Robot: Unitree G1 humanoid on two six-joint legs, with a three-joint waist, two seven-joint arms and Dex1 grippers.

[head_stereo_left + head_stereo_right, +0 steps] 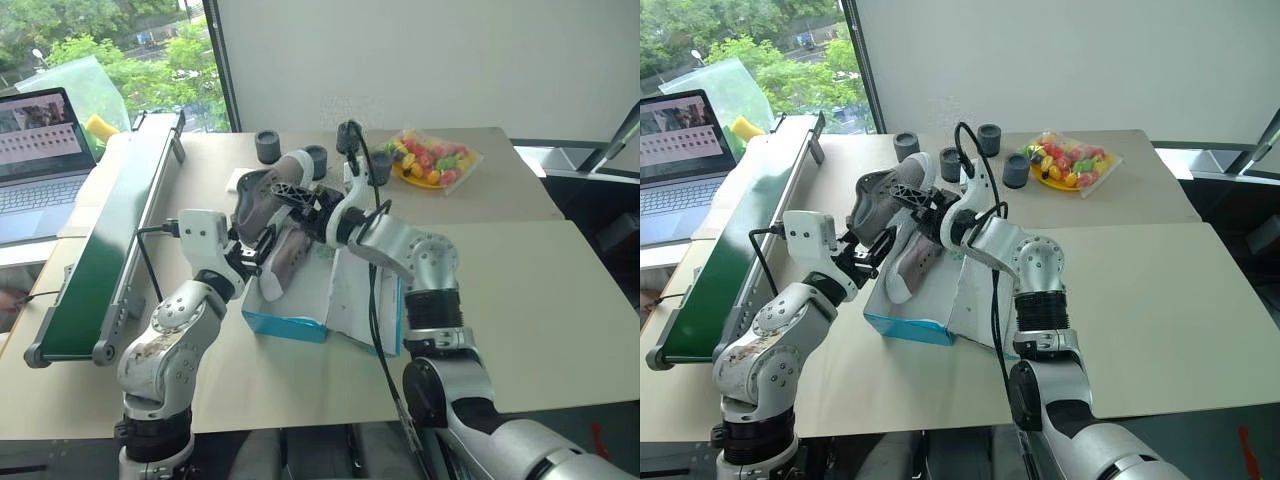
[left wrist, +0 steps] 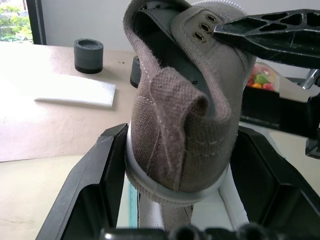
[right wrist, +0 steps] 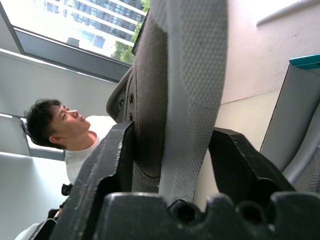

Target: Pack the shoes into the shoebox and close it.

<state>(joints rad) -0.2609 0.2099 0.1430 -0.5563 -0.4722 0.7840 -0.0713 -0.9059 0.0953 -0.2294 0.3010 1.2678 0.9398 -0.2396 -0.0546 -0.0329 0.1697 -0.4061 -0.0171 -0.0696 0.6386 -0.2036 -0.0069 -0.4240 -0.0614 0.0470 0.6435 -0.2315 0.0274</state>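
The left tool (image 1: pixel 865 250) pinches the heel of one shoe (image 1: pixel 885 200) above the shoebox (image 1: pixel 920 325). The right tool (image 1: pixel 930 212) closes on its side. The other shoe (image 1: pixel 915 258) lies inside. Lower it slowly beside that one.

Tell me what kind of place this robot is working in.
Probably a robotics lab or test room in an office building. A beige work table carries a small green conveyor belt, an open laptop sits beside it, and a large window looks out on trees.
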